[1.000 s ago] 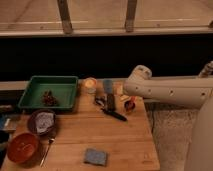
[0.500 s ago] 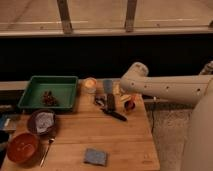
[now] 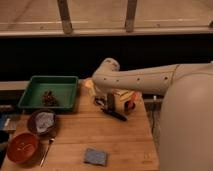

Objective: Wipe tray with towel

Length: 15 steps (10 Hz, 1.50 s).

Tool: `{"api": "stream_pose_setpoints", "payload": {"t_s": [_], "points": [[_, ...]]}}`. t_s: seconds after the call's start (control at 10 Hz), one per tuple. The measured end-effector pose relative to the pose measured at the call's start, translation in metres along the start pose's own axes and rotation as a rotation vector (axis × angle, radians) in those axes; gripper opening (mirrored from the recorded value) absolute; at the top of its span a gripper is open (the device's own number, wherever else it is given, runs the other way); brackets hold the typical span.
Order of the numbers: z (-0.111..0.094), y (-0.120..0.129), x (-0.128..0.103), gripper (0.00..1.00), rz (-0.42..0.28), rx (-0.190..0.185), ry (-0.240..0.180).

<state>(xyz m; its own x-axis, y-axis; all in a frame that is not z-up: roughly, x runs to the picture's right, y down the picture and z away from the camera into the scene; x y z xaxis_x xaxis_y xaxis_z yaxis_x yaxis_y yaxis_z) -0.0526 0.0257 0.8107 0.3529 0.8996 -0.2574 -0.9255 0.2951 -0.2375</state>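
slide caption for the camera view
Arm's gripper hangs over the wooden table, right of the green tray; towel sits in a dark bowl.

Matt pincer (image 3: 111,102) over wood table (image 3: 100,136); plastic tray (image 3: 64,91); cloth towel (image 3: 44,121).

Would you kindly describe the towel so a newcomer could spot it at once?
On the wooden table, look at the left side, in front of the green tray. There a dark bowl holds the towel, a pale crumpled cloth, unlike the flat blue-grey pad near the front edge; the gripper hangs mid-table, away from it.

Kitchen-like: wooden worktop (image 3: 102,131), orange bowl (image 3: 22,147)
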Motion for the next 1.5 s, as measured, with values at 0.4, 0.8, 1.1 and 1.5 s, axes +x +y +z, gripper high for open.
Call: {"api": "stream_pose_setpoints", "payload": {"t_s": [0.4, 0.8, 1.1, 1.5], "points": [[-0.001, 0.035, -0.001, 0.7, -0.029, -0.036, 0.008], [-0.002, 0.036, -0.001, 0.7, -0.03, -0.04, 0.006], [-0.003, 0.07, -0.002, 0.7, -0.153, -0.059, 0.004], [-0.01, 0.176, 0.025, 0.7, -0.396, -0.094, 0.008]]}}
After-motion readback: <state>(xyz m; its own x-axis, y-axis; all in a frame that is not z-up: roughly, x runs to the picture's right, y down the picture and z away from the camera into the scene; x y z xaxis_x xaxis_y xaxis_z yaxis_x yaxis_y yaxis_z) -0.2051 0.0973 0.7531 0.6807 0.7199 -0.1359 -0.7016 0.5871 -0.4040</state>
